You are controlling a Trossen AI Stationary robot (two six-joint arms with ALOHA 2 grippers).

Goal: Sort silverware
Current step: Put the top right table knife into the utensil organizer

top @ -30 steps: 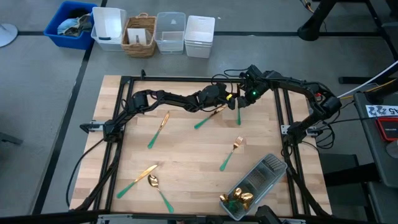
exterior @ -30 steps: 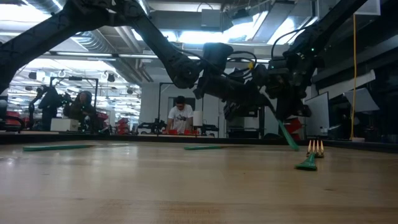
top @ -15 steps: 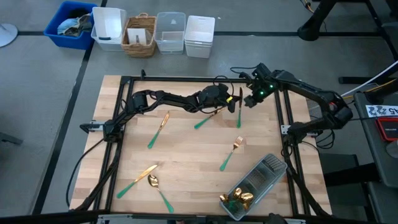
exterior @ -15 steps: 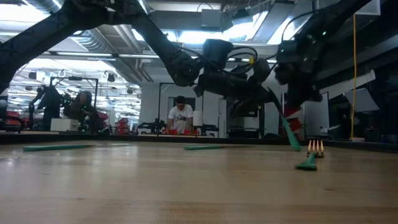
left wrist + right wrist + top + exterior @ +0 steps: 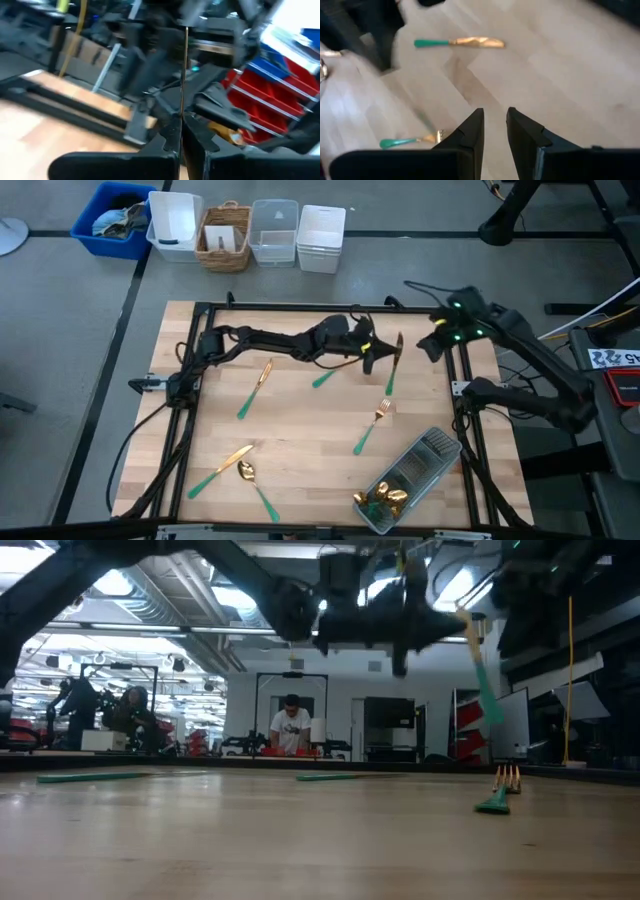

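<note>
High view: left end effector [image 5: 383,356] sits over the far-centre of the light wooden worktop [image 5: 300,450], clamped shut on a gold-headed, teal-handled knife [image 5: 393,364] held clear of the surface. Right end effector [image 5: 432,345] is at the far-right edge beside the black frame rail [image 5: 462,395], fingers parted with nothing between them. Loose on the worktop: a teal-handled gold fork [image 5: 371,426] near the clear plastic rectangular tray [image 5: 412,476], a second knife [image 5: 256,387] left of centre, and a knife and spoon pair [image 5: 236,467] at the near left.
</note>
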